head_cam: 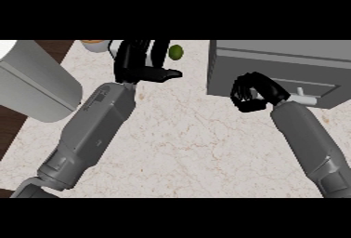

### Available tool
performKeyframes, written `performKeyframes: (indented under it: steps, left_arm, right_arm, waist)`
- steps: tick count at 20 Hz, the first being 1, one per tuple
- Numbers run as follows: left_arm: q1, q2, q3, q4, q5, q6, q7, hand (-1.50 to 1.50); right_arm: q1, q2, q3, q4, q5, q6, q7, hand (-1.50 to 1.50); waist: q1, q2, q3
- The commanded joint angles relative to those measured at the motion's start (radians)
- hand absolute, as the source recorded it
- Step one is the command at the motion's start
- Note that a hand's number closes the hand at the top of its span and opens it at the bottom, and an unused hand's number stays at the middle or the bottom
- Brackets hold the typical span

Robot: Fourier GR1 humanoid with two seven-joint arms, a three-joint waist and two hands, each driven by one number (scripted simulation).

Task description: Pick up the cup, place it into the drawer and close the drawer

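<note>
The left hand (140,62) is up at the far side of the worktop (198,144), and its fingers are curled round something white that looks like the cup (115,47), so the cup is inside this hand and mostly hidden by it. Just past the hand is a bit of an orange thing (94,42), and just to the right of its fingers sits a small green ball (176,52). If the hand swings the cup sideways it could bump the green ball and make it roll. Further right is the grey drawer box (281,65), well apart from the left hand. The right hand (250,93) is curled up in front of it, near the drawer handle (305,98), holding nothing that can be seen. The drawer looks shut or nearly shut, so the cup may hit its front if it is not pulled open first. The worktop is pale stone with thin pink lines. A big grey rounded thing (34,83) and dark wood floor (10,130) are on the left
</note>
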Motion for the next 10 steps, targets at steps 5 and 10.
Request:
performKeyframes:
  steps: [5,10]
  left_arm:
    - [0.062,0.051,-0.007,-0.057,0.003,-0.053,0.019,-1.5]
    - [0.091,0.053,-0.018,-0.078,0.007,-0.095,0.023,-1.5]
  right_arm:
    - [-0.177,-0.089,-0.131,0.137,-0.056,-0.022,0.019,1.5]
    - [-0.187,-0.115,-0.16,0.116,-0.095,0.01,0.013,1.5]
  waist:
    - [0.045,0.013,-0.002]
    - [0.066,0.019,-0.002]
